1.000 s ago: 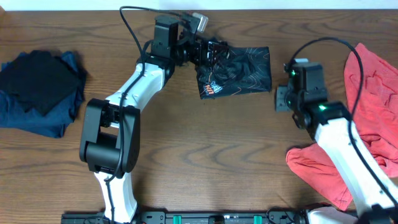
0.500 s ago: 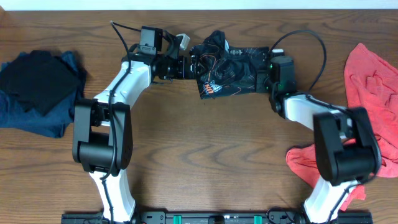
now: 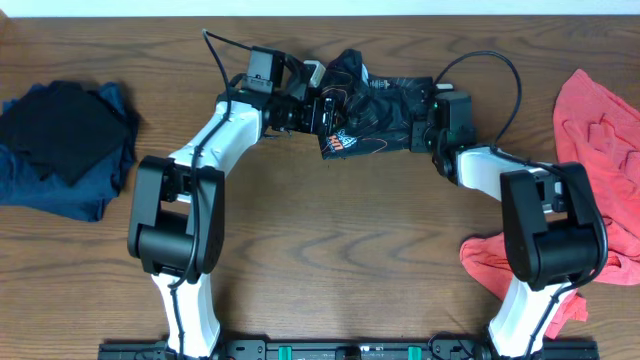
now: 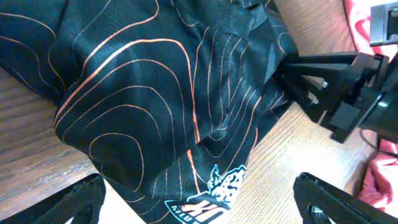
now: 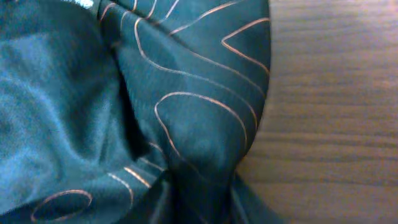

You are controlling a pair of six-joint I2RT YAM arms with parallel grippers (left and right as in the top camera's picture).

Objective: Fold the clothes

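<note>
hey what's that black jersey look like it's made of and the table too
Black jersey: likely a thin synthetic sports knit, with a slight sheen, soft folds and printed orange lines. Table: wood or wood-look laminate, matte brown with visible grain.

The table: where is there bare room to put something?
Bare table lies between the left arm and right arm, below the black jersey; also between the navy pile and left arm. Crowded: around the jersey and the coral-red garments.

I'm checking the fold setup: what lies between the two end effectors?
The black jersey, bunched up, fills the stretch between the left end effector and the right end effector. The overhead view shows this.
</note>
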